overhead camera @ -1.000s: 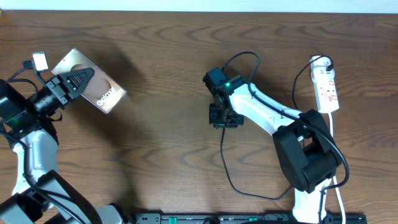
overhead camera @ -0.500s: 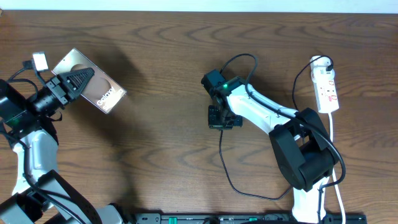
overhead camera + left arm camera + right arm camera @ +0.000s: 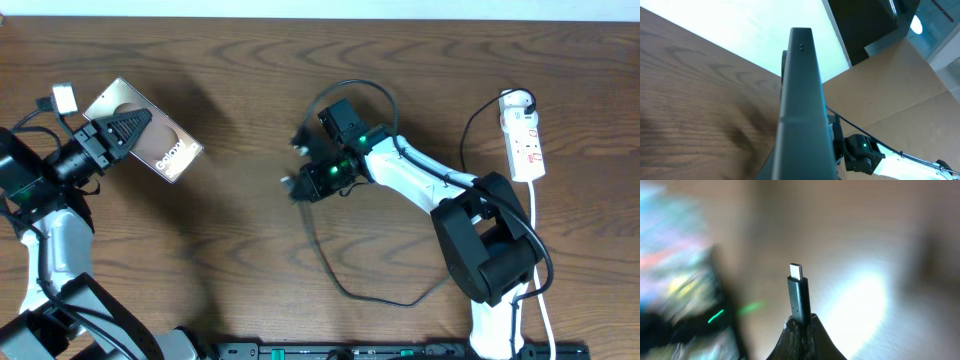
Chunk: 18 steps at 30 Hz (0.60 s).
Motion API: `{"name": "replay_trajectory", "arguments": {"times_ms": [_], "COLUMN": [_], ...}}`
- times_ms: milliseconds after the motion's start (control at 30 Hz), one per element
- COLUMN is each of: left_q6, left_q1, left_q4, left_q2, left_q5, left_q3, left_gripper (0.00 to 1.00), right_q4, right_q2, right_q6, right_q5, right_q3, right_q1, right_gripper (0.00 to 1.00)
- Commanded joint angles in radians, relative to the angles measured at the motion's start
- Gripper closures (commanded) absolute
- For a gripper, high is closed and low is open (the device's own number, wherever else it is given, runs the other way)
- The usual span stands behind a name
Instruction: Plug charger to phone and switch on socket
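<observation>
Each arm held one item.
Left gripper (image 3: pixel 140 120) pinched the glossy bronze-brown phone (image 3: pixel 175 152); right gripper (image 3: pixel 800 324) clamped the thin black charger (image 3: pixel 798 292) by its plug.

The phone (image 3: pixel 166 151) face reads "Galaxy" in white.

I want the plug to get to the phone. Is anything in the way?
Nothing visible is. Only table lies between the plug in the right tool and the phone held by the left tool.
</observation>
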Motion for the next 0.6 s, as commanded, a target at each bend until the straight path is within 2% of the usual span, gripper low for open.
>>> {"name": "replay_trajectory", "arguments": {"times_ms": [0,100,333,400,500,567], "left_q6": [-0.010,-0.028,-0.028,-0.028,-0.028,-0.028], "left_q1": [0.003,0.002,-0.038,-0.058,-0.086,-0.101], "left_q4": [0.007,0.006,-0.034,-0.039,-0.051,-0.051], "left_q2": [-0.011,-0.011,-0.011,-0.011,-0.011,-0.011], "left_q5": [0.027,0.027,0.028,0.028,0.027,0.026], "left_q3": [0.002,0.002,0.002,0.002,0.002,0.002], "left_gripper": [0.92,0.93,0.93,0.92,0.92,0.93], "right_q4": [-0.001,0.000,0.016,0.053,0.124,0.137], "right_q2": [0.005,0.005,0.005,0.005,0.004,0.002], "right_q6": [-0.394,-0.445,-0.418,-0.328,-0.082,-0.038], "right_q5": [-0.542,-0.581,-0.582,-0.533,-0.307,-0.212], "right_q3": [0.006,0.006,0.006,0.006,0.006,0.007], "right_q1": [0.009,0.013,0.035,0.042,0.058,0.073], "right_gripper": [0.99,0.99,0.99,0.99,0.99,0.99]}}
